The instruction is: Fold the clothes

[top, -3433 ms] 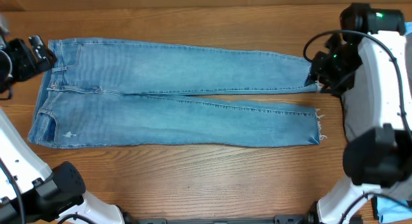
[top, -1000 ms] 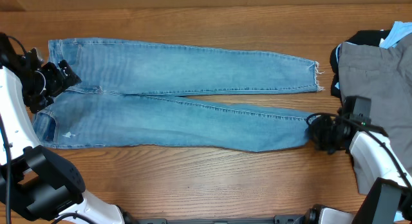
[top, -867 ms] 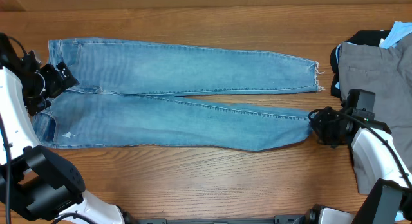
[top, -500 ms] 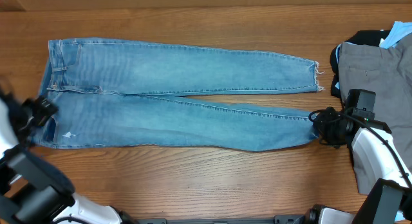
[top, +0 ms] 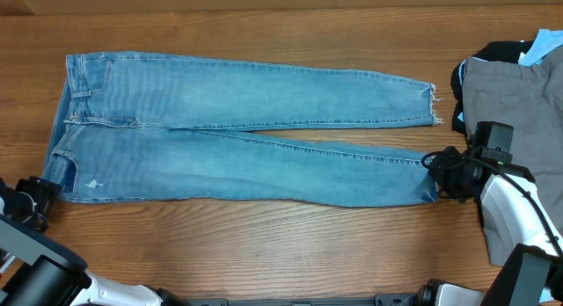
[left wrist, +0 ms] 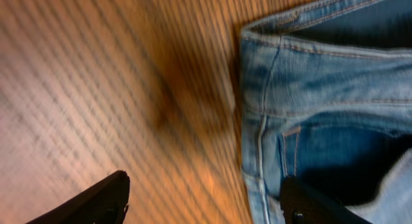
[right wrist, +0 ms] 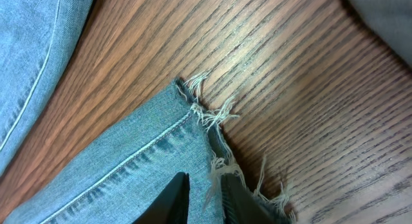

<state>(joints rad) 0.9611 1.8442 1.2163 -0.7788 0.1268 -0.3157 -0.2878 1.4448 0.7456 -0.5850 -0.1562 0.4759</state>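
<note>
The jeans (top: 246, 134) lie flat on the table (top: 264, 253), waistband to the left and legs to the right. The left gripper (left wrist: 205, 188) hangs at their lower waistband corner, its 2 fingers wide apart astride the denim edge. The right gripper (right wrist: 199, 195) is narrow, pinching the frayed hem of the jeans' nearer leg. Grey trousers (top: 519, 95) lie just right of the jeans.
</note>
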